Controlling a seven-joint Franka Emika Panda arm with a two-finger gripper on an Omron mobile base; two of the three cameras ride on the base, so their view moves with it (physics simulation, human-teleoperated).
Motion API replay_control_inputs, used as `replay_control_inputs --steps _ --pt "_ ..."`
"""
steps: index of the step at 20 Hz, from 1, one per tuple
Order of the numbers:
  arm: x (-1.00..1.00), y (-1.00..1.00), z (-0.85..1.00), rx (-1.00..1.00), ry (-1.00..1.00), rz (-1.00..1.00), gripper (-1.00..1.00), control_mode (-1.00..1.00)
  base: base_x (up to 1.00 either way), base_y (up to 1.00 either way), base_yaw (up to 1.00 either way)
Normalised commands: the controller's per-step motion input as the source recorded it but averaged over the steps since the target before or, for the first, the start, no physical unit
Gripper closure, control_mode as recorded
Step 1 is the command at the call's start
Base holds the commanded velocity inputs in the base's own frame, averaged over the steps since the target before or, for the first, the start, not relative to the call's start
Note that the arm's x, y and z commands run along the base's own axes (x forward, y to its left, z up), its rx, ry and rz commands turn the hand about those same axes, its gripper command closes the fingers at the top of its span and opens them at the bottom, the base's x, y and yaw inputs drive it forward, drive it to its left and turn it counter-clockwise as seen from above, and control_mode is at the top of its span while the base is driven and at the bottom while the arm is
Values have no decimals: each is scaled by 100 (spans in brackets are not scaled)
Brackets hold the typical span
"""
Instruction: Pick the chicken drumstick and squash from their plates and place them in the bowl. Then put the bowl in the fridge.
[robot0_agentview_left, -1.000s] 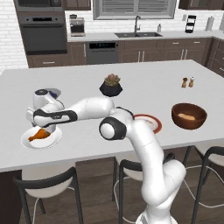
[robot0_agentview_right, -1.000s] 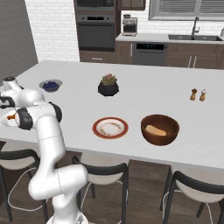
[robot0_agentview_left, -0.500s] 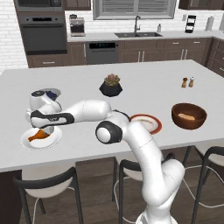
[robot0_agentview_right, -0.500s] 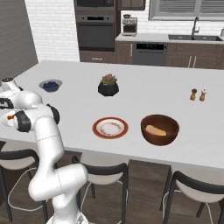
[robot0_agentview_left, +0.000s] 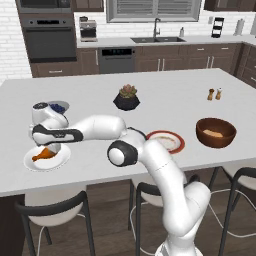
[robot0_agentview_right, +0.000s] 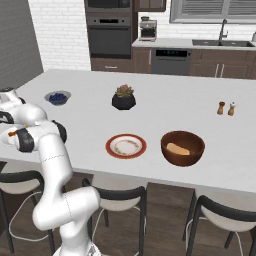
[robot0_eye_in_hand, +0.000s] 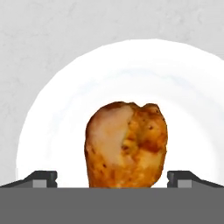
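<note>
At the far left of the island, the chicken drumstick (robot0_agentview_left: 44, 153) lay on the white plate (robot0_agentview_left: 60, 159), its bulbous end between the tips of the gripper (robot0_eye_in_hand: 112, 177). The jaws stood spread wide, one on either side of the meat, holding nothing. To grip well, the hand probably needed to descend until the tips flanked the thickest part, then close squarely and lift straight up. Further right, past the red-rimmed plate (robot0_agentview_left: 179, 141), the squash (robot0_agentview_left: 213, 134) already sat in the bowl (robot0_agentview_left: 215, 140).
</note>
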Motion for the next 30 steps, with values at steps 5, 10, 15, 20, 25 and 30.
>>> replay_control_inputs --steps 5,10,15,20,25,30 --pt "-31 -13 0 0 0 0 -100 -100 0 0 0" --pt "-23 -19 -13 0 -1 0 -100 -100 0 0 0" --pt "-9 -42 -34 0 -5 0 -100 -100 0 0 0" --pt "46 -21 -32 0 -4 0 -100 -100 0 0 0" --pt "55 10 -23 0 -6 0 -100 -100 0 0 0" --pt "12 39 -44 0 -8 0 -100 -100 0 0 0"
